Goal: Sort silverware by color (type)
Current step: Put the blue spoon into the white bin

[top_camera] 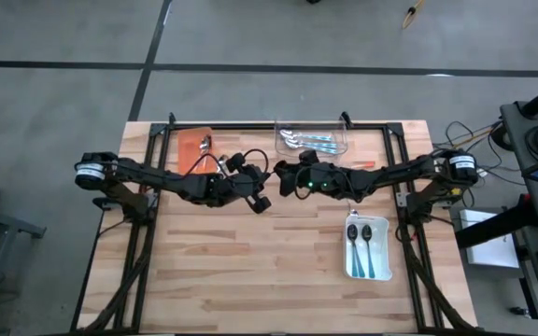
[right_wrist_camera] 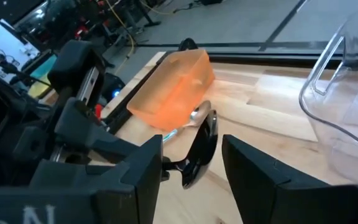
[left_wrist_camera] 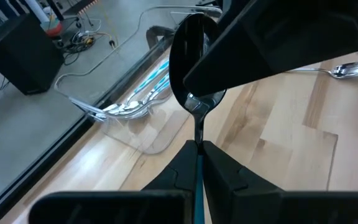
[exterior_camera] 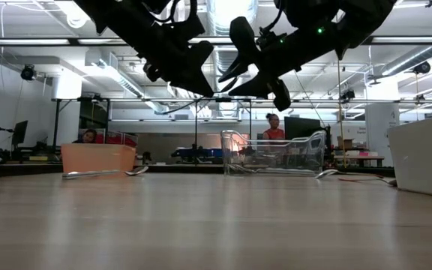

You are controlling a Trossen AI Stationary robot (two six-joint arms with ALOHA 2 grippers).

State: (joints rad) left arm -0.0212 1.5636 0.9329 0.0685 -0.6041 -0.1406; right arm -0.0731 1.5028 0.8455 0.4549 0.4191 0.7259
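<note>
My left gripper (left_wrist_camera: pixel 197 152) hangs above the table's middle (top_camera: pixel 260 199), shut on a teal-handled spoon (left_wrist_camera: pixel 194 59). The spoon's shiny bowl points toward my right gripper (top_camera: pixel 286 182). That gripper is open, with its fingers on either side of the bowl (right_wrist_camera: pixel 201 149). I cannot tell whether a finger touches it. The clear tray (top_camera: pixel 314 140) at the far edge holds several teal spoons. Two spoons lie in the white tray (top_camera: pixel 367 250). Another spoon (right_wrist_camera: pixel 197 113) rests by the orange tray (top_camera: pixel 194 145). My left gripper pinches the spoon's teal handle (left_wrist_camera: pixel 197 180) between its two fingers, which lie along the handle. The spoon is lifted clear of the table. Its neck and bowl stick out past the fingertips.
A loose silver spoon (left_wrist_camera: pixel 347 70) lies on the wood beside the white tray (exterior_camera: pixel 272 154). A dark frame runs along the table's far edge and sides. Bare wood stretches over the near half (top_camera: pixel 250 280). People sit in the room behind.
</note>
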